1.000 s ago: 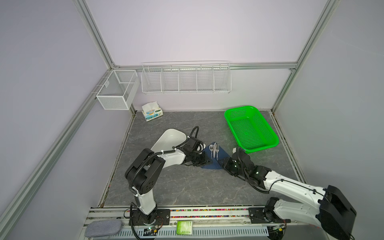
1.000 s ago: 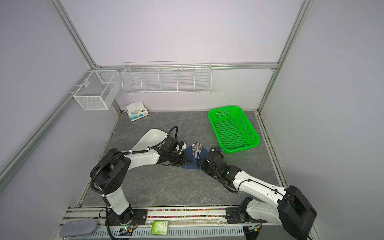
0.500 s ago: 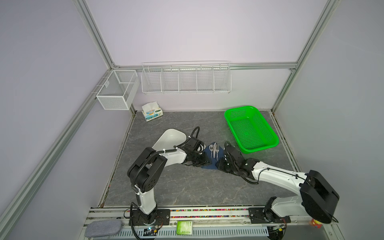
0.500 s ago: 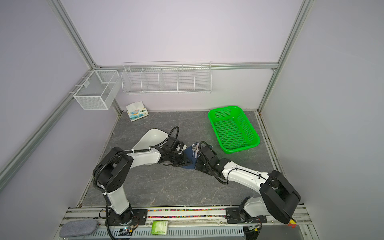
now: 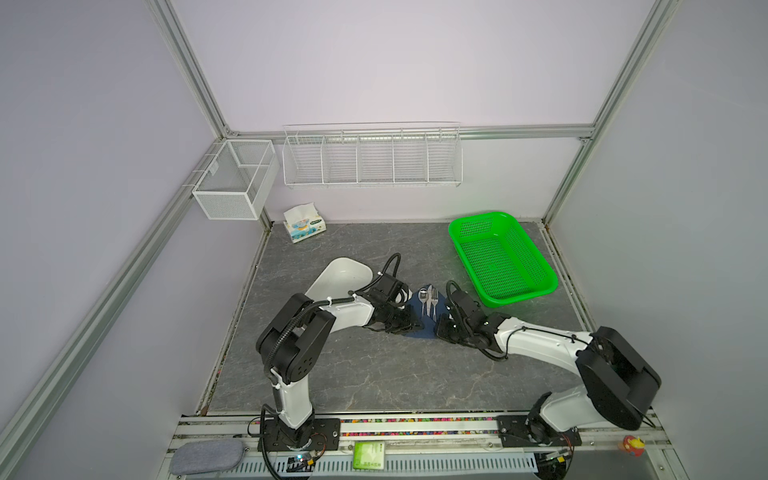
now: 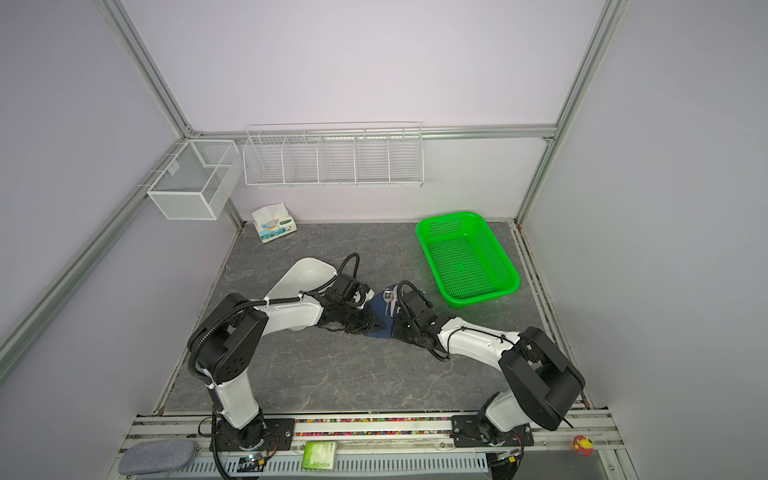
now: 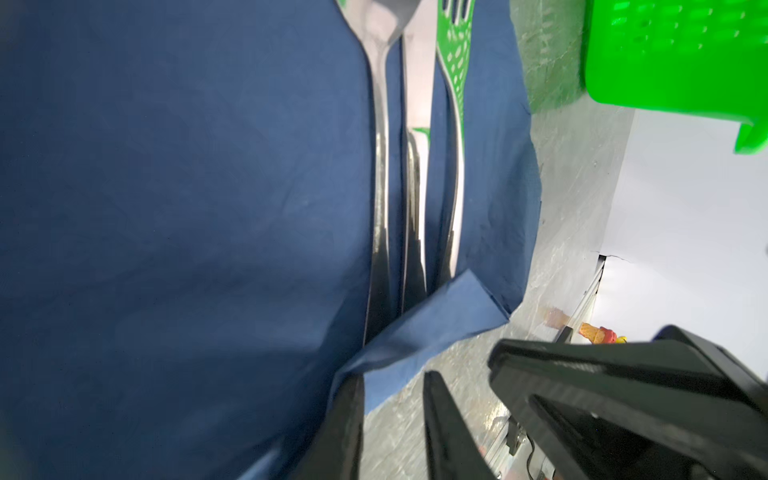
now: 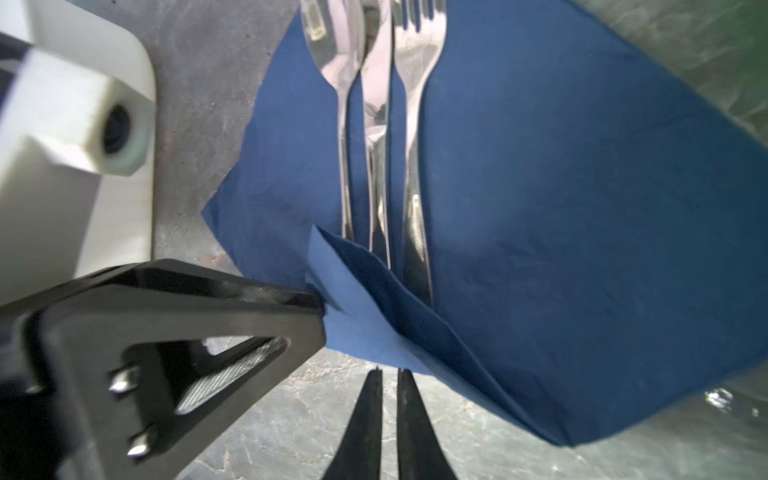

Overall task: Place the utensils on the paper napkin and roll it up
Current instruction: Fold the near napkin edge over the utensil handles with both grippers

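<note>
Touching left gripper point(image 7: 390, 380), folded corner of napkin point(image 7: 187, 187)

Surface: grey marbled table point(image 5: 374, 374), flat, walled on 3 sides.

Directly on it, 4 items:
- tissue pack point(image 5: 304, 223) in the far left corner, just beside the back wall.
- green basket point(image 5: 521, 297) at the far right, set at an angle, near the right edge.
- white scoop-shaped tray point(image 5: 340, 274) left of centre, part hidden.
- dark blue napkin point(image 8: 582, 208) at centre, spread flat, its near corner folded up off the surface.
</note>
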`<control>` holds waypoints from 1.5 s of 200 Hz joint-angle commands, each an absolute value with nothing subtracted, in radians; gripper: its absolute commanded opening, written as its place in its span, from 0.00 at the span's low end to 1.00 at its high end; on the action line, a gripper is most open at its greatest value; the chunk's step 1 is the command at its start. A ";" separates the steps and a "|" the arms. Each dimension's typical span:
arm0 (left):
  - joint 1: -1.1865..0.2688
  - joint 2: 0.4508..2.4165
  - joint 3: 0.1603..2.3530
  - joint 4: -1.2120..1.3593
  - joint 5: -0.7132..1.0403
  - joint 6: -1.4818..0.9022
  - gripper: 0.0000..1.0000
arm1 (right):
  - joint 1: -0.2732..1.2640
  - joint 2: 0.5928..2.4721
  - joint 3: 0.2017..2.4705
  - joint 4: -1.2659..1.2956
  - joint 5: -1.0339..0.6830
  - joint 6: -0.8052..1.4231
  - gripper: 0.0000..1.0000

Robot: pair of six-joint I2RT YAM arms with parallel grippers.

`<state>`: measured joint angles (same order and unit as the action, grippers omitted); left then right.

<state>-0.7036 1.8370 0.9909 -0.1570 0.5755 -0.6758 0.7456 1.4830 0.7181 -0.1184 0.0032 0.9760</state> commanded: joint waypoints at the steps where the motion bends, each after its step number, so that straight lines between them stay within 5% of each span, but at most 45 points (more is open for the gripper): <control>1: -0.709 1.806 0.977 -0.137 0.597 -0.652 0.27 | 0.740 1.505 0.696 -0.131 0.025 0.991 0.12; 300: -0.703 1.623 0.875 -0.150 0.432 -0.638 0.28 | 0.678 1.554 0.699 -0.122 -0.060 1.001 0.17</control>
<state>-0.7033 1.6894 0.8948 -0.1875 0.4511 -0.6201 0.6868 1.5452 0.7132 -0.1116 -0.0536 0.9947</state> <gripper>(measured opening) 0.272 0.163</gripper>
